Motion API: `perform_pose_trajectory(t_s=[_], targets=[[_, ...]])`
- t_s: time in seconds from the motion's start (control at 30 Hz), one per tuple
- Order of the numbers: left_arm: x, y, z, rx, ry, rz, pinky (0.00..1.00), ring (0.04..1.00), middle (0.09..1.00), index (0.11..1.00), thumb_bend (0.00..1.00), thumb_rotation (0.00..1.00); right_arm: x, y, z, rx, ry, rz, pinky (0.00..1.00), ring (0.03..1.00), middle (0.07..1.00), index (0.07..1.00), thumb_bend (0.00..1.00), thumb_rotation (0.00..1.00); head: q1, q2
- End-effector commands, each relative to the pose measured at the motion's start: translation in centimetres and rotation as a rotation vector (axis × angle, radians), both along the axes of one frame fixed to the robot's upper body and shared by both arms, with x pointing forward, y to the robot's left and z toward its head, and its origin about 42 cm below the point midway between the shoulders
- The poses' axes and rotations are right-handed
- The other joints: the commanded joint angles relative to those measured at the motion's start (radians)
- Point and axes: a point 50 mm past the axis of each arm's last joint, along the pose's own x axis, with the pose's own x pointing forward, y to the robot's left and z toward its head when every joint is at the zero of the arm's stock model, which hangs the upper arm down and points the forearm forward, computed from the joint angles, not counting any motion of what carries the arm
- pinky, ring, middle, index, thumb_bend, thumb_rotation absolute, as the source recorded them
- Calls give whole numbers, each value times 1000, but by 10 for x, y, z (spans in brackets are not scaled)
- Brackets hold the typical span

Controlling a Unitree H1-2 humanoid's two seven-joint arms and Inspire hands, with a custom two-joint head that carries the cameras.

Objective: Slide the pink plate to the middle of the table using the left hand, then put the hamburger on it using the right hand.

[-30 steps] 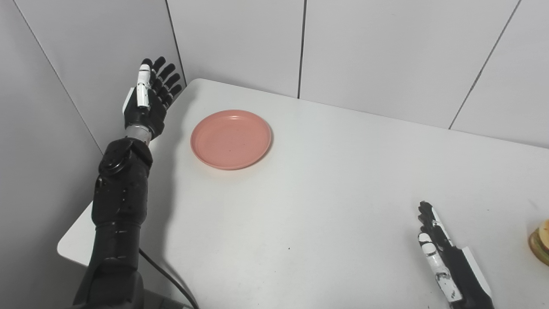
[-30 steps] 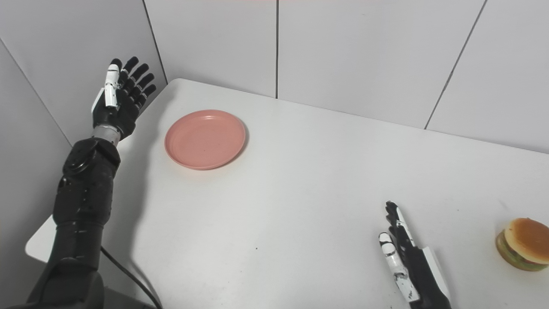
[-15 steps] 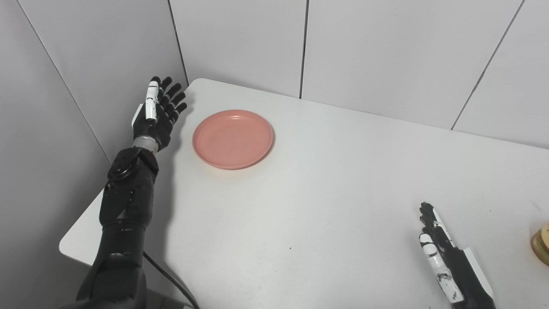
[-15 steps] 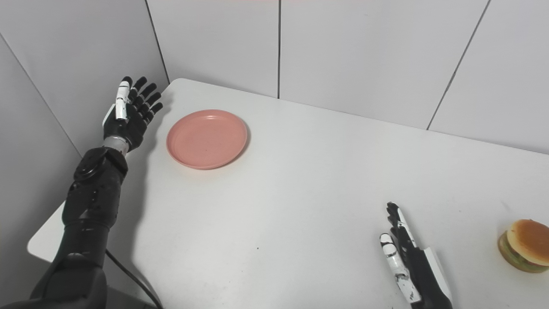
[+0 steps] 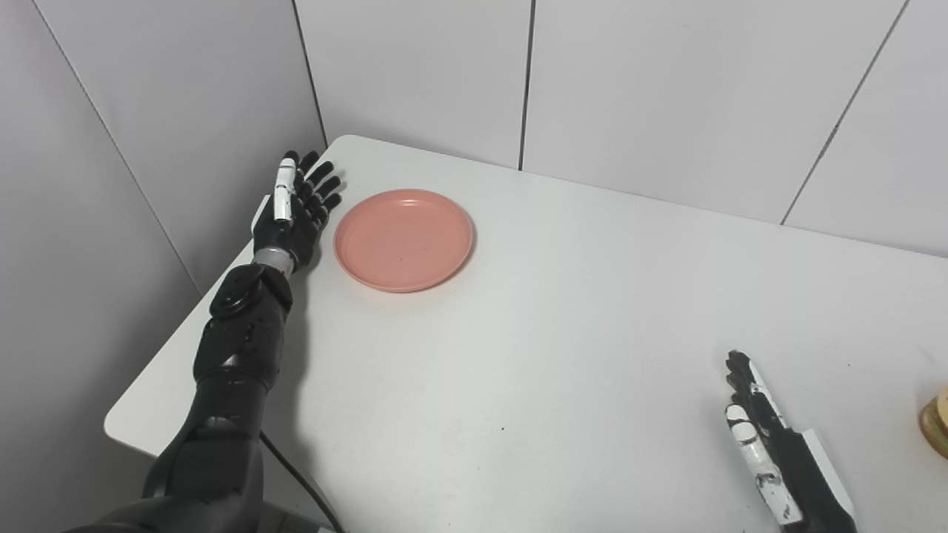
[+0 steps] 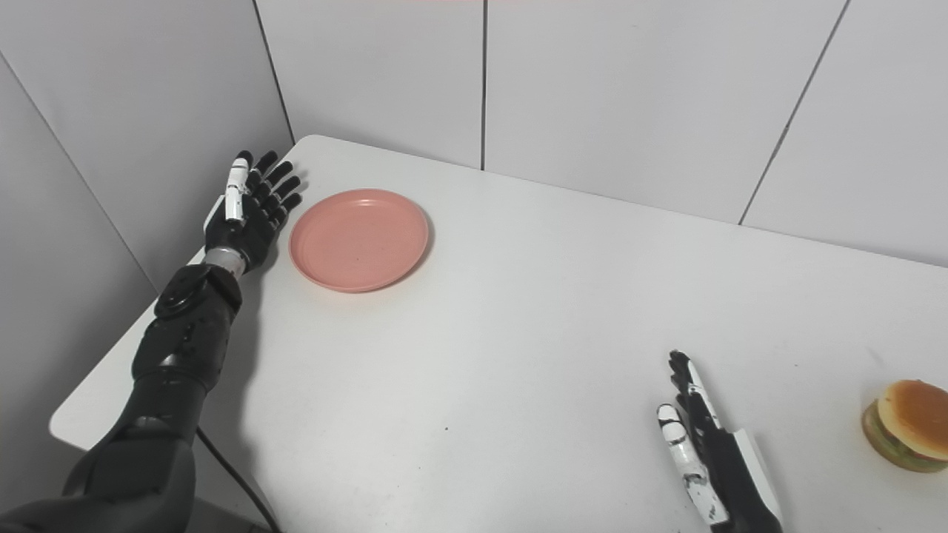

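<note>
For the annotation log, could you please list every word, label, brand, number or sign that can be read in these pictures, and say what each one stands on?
There is none to read. The pink plate, the hamburger, the table and the wall panels bear no lettering in either view. The white patches on the left hand and the right hand are plain, with dark scuffs on the right, not characters.

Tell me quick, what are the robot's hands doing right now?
Left hand: open, holding nothing, beside the plate.
Right hand: open, holding nothing, flat near the table's front edge.
</note>
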Motion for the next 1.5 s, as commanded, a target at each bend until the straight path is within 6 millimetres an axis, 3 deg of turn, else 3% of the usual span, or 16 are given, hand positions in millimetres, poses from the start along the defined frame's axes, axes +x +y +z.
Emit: perform_pose_trajectory(t_s=[0.0,0.3,0.7,1.27,1.47], targets=[[6,-4,6,-4,-33,-33,937,921,930,924,415,1000,-2,-3,4,12,18,-4,1000,1000,1000,994,36,1000,0,3],[1,-27,-3,1,-20,-86,930,921,931,925,403,1000,-1,-3,3,15,14,-1,1000,1000,1000,996,39,1000,-3,12],[-4,-79,-17,-80,31,-201,932,910,919,921,381,1000,-3,-2,5,-2,11,-8,1000,1000,995,985,52,1000,-21,32],[-7,-141,-30,-109,69,-352,896,898,907,906,386,1000,-1,2,6,-20,-9,-2,969,984,981,974,164,1000,-62,60],[-9,-172,-32,-132,91,-410,891,886,893,898,386,1000,-1,5,6,-3,-5,-4,966,983,981,972,117,1000,-88,72]])
